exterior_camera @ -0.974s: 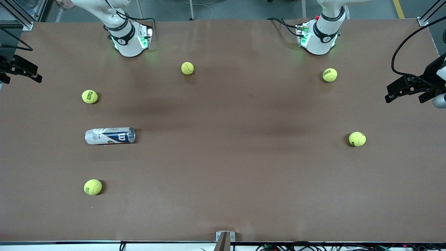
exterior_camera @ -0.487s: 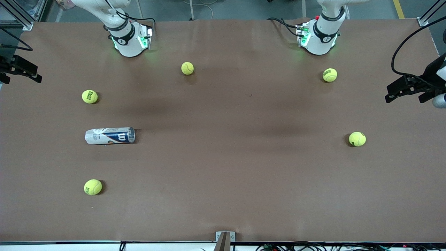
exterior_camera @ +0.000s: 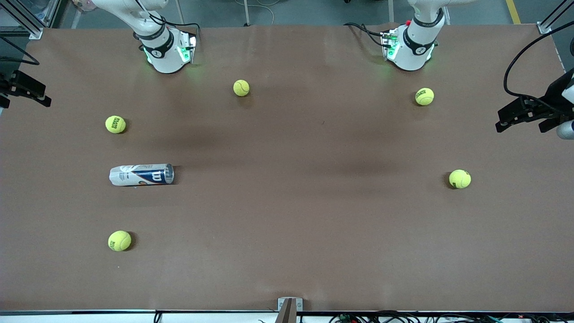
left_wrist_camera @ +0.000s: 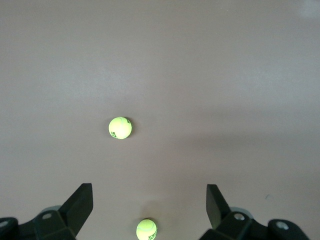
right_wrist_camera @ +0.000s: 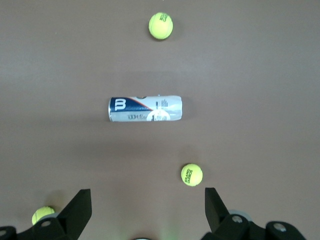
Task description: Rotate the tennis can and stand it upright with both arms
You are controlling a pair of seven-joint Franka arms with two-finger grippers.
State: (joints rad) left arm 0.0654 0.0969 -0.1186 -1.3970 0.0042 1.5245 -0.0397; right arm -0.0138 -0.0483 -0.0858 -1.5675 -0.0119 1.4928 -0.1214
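The tennis can (exterior_camera: 141, 174) lies on its side toward the right arm's end of the table, white and dark blue, with its silvery rim pointing to the table's middle. It also shows in the right wrist view (right_wrist_camera: 145, 109). My right gripper (right_wrist_camera: 147, 202) is open and empty, high over that end of the table and well clear of the can. It shows at the edge of the front view (exterior_camera: 26, 102). My left gripper (left_wrist_camera: 150, 200) is open and empty, high over the left arm's end (exterior_camera: 522, 126). The can is out of the left wrist view.
Several yellow-green tennis balls lie scattered on the brown table (exterior_camera: 287, 215). One ball (exterior_camera: 115, 124) is farther from the camera than the can and one (exterior_camera: 119, 241) is nearer. Another (exterior_camera: 241, 88) lies between the bases, and two (exterior_camera: 424, 96) (exterior_camera: 459, 178) lie toward the left arm's end.
My right gripper has shifted very slightly toward the edge of the front view. The can, the balls and the left arm have not moved.
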